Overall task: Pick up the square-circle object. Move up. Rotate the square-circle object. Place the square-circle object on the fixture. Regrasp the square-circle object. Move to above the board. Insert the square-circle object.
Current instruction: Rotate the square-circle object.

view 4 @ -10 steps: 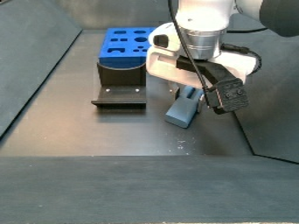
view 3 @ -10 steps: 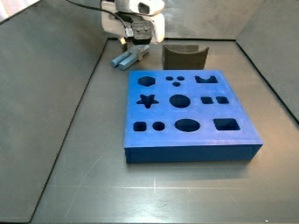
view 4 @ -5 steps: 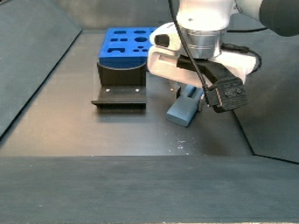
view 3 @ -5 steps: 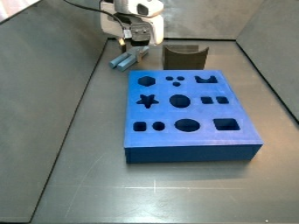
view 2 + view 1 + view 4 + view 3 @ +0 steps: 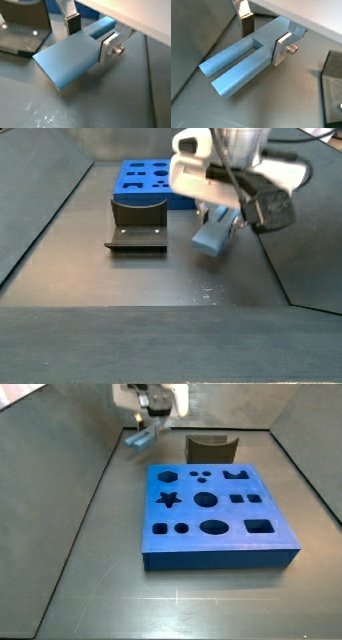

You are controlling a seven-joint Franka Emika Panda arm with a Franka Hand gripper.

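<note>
Pale blue-grey and bar-shaped, the square-circle object (image 5: 138,438) hangs clear of the dark desk (image 5: 80,574) in both side views, pinched in the claw (image 5: 144,424) near the back left of the scene in one of them. To its right there, the small dark brown notched fixture (image 5: 210,448) stands well clear of the rear wall, and the large thick blue board (image 5: 214,517) with its star, hexagon, round and square cut-outs lies in front of that, near the middle of the desk.

In a side view from the opposite end, the board (image 5: 143,178) sits far back on the left, the fixture (image 5: 136,231) stands just before it, and the peg (image 5: 214,235) hangs tilted to the right under the claw (image 5: 219,216).

Both wrist views show the claw (image 5: 263,34) closed on the peg (image 5: 238,62): flat silver fingers (image 5: 282,48) press its two long sides near the middle, and a lengthwise groove shows on its face. The peg (image 5: 73,53) slants away from the fingers (image 5: 108,47), with the fixture's dark base (image 5: 23,30) behind it.
</note>
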